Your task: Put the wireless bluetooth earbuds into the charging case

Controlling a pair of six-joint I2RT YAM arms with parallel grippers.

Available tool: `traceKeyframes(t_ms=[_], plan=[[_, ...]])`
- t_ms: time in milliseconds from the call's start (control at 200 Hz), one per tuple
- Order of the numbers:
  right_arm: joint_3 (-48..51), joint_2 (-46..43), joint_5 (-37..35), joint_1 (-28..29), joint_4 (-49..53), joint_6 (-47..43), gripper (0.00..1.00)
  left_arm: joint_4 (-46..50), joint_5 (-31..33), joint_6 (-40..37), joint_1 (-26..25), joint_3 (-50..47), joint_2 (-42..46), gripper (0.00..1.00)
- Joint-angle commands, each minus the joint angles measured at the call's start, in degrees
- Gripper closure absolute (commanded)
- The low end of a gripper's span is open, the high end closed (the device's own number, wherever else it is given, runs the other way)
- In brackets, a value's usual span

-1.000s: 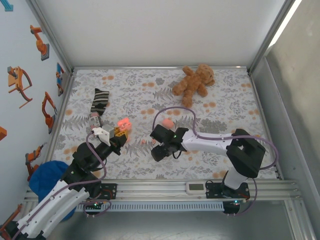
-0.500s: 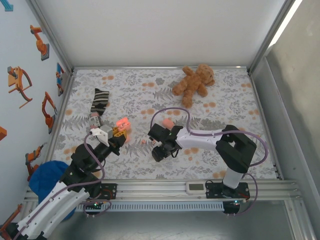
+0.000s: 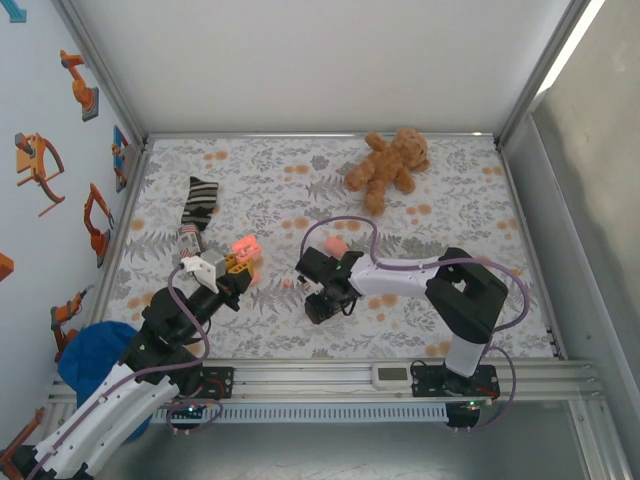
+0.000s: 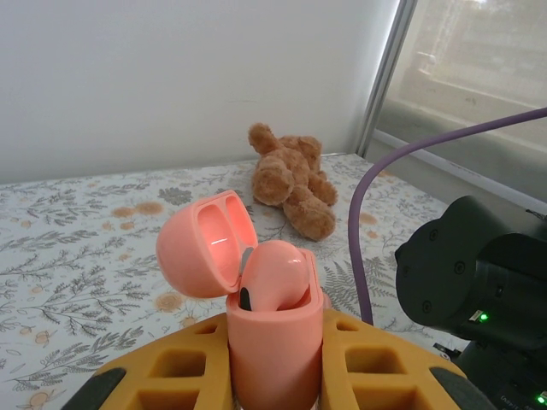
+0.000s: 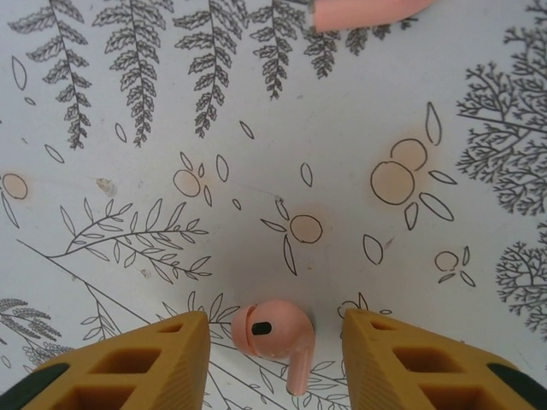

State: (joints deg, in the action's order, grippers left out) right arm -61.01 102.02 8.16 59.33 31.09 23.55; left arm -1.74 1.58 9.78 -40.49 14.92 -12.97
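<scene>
On the floral cloth (image 5: 359,102), your earbud (image 5: 272,331) lies between the right gripper's (image 5: 275,326) parted jaws, touching neither, its stem running back toward the wrist. To its left, the left gripper (image 4: 275,367) clamps the open charging case (image 4: 272,295).

A salmon-pink charging case (image 4: 273,363) stands upright, clamped in the left gripper (image 4: 275,323). Its rounded lid (image 4: 203,243) is swung open and tipped back to the left, the hollow inside glowing pink. One earbud (image 4: 278,266) sits in the case, its smooth bulb rising above the rim, a small dark spot on its near side. A second earbud (image 5: 272,331), glossy pink with a black oval sensor, lies on its side on the floral cloth (image 5: 359,111). Its short stem points back toward the right gripper (image 5: 273,318), whose jaws stand parted on either side, touching neither flank.
</scene>
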Motion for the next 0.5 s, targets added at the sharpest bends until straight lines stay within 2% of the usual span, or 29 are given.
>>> traceKeyframes(t_ms=[0,285,496], plan=[[-1.64,1.13,0.71,-0.31,0.64,-0.39,0.61,-0.45,0.39,0.07,-0.38,0.68,0.76,1.00],[-1.66,2.00,1.06,-0.32,0.72,-0.43,0.70,-0.11,0.38,0.24,-0.36,0.46,1.01,1.00],[-1.39,2.66,1.24,-0.27,0.72,-0.35,0.71,0.45,0.57,0.27,-0.30,0.47,1.62,1.00]])
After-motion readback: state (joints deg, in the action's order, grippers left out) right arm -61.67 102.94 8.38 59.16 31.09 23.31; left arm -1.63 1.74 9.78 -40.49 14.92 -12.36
